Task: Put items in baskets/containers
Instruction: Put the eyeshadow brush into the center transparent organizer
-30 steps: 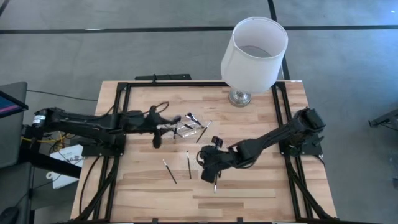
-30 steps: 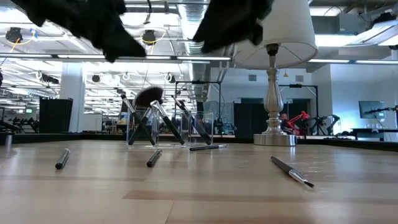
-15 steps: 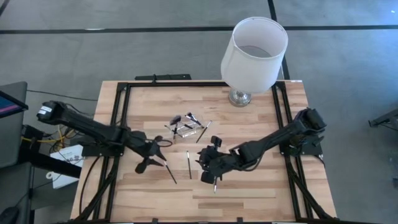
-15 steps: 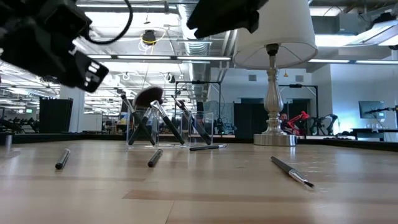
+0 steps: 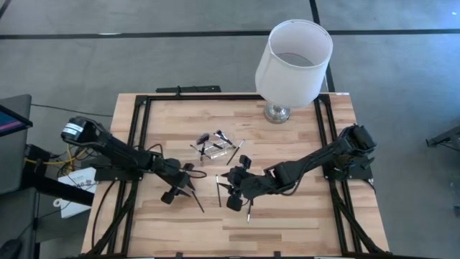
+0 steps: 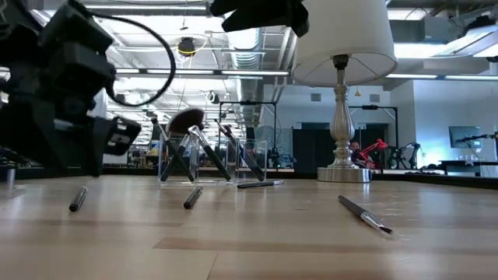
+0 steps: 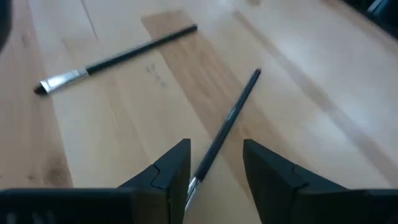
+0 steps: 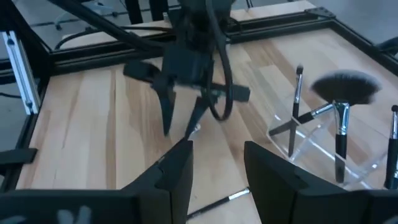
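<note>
Even, bright overhead light; ceiling strips (image 6: pixel 194 71) glare in low view. Soft shadows on table (image 5: pixel 287 216). Left wrist view blurred.

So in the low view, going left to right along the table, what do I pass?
Left gripper → loose brush → second loose brush → clear container holding brushes → lamp base → brush lying on the right.

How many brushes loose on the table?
4 brushes: one under the left gripper, one by the right gripper, one nearer the front edge, one beside the holder. Arms may hide more.
</note>
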